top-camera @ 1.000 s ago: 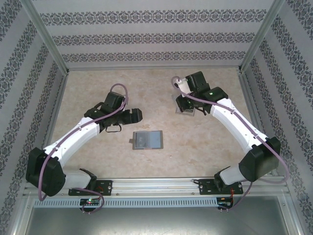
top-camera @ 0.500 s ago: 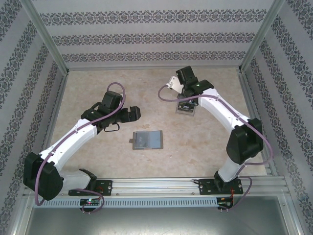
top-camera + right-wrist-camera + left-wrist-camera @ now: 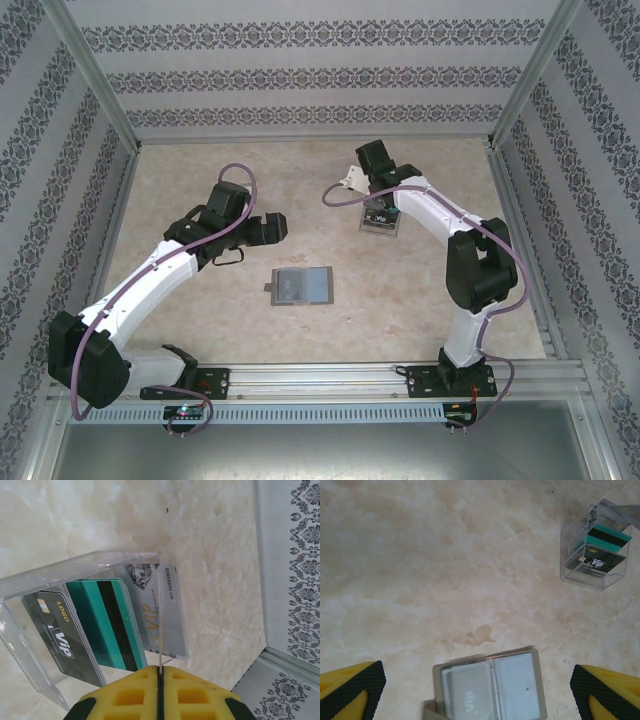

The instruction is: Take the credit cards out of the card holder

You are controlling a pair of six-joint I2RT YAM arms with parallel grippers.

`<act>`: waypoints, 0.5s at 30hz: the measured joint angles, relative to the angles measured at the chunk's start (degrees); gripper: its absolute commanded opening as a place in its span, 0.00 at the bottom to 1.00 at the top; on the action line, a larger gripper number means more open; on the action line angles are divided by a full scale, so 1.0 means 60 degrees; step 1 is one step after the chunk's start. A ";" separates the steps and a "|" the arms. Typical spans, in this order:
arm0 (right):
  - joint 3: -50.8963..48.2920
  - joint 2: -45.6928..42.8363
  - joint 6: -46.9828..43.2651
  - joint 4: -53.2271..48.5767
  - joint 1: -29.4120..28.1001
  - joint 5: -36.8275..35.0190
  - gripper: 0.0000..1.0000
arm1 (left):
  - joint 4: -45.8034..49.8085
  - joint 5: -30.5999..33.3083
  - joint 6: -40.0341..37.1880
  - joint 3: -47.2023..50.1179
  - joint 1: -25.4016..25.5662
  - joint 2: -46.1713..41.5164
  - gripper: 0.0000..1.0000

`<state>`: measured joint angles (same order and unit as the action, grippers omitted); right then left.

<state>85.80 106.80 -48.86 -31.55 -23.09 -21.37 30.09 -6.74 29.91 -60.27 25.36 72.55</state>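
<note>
The small, flat, grey-brown folding card holder (image 3: pixel 302 286) is seen lying opened flat on the mottled beige worktop (image 3: pixel 190 170). It is near the left claw (image 3: pixel 272 229), a little to its right and on the side towards the arm bases, and is not touched by it. In the left wrist view the holder is framed between the two yellow, black-padded fingers (image 3: pixel 350 692), well clear of both. Its pale blue-grey halves are turned upward, and a silvery card marked "VIP" (image 3: pixel 467 692) is seen lying in one of them. What the other half holds cannot be told. The left claw is spread wide and nothing is gripped in it. A clear plastic box-shaped case (image 3: pixel 568 550) is placed well apart from the left claw, across the worktop, and directly before the right claw (image 3: pixel 160 680). Within the case a black card lettered "VIP" (image 3: pixel 55 635) and a green card with a black stripe (image 3: pixel 107 625) are stood side by side, with a silver numbered card (image 3: pixel 170 605) just beyond them. The right claw is clenched tight. A thin pale edge is seen running up from the seam between its fingers along the case's side, and whether it is a gripped card or the case's own wall cannot be told.
</note>
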 measured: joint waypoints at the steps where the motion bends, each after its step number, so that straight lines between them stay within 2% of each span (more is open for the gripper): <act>1: -0.0011 0.0000 -0.0004 0.0051 0.0000 -0.0007 0.00 | 0.0018 0.0018 -0.0004 0.0000 0.0000 0.0000 0.97; 15: -0.0015 0.0801 -0.0076 0.0346 0.0193 -0.0044 0.00 | 0.0109 0.0175 -0.0098 0.0000 -0.0186 -0.0011 0.97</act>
<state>85.71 111.61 -49.32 -29.47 -21.93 -21.63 30.74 -5.69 29.32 -60.27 24.25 72.49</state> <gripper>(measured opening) 0.058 0.973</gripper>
